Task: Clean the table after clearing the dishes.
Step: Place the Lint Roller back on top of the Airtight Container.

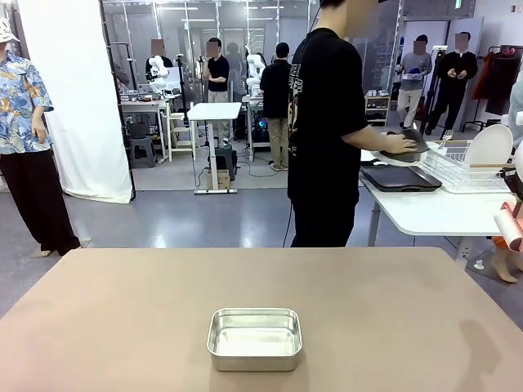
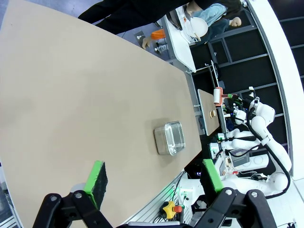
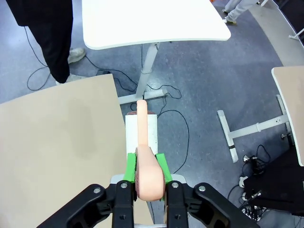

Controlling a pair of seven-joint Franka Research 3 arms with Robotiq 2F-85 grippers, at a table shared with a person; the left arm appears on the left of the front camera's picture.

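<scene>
Looking at the taupe table, you've got just a steel pan near its front edge; dishes sit on the white side table under the person's hand. Right gripper clamps the pink roller handle; left gripper gapes wide, holding nothing.

The surface reaches from the near edge toward the person, who stands behind its far edge, a little right of the middle. The steel pan sits on the surface near the robot's side, about in the middle between left and right. Behind and to the right, apart from the surface, stands a smaller table. On it lie a tray and, further right, a wire rack with a plate in it. The person's hand rests on a dark cloth over a white plate, above the tray.
</scene>
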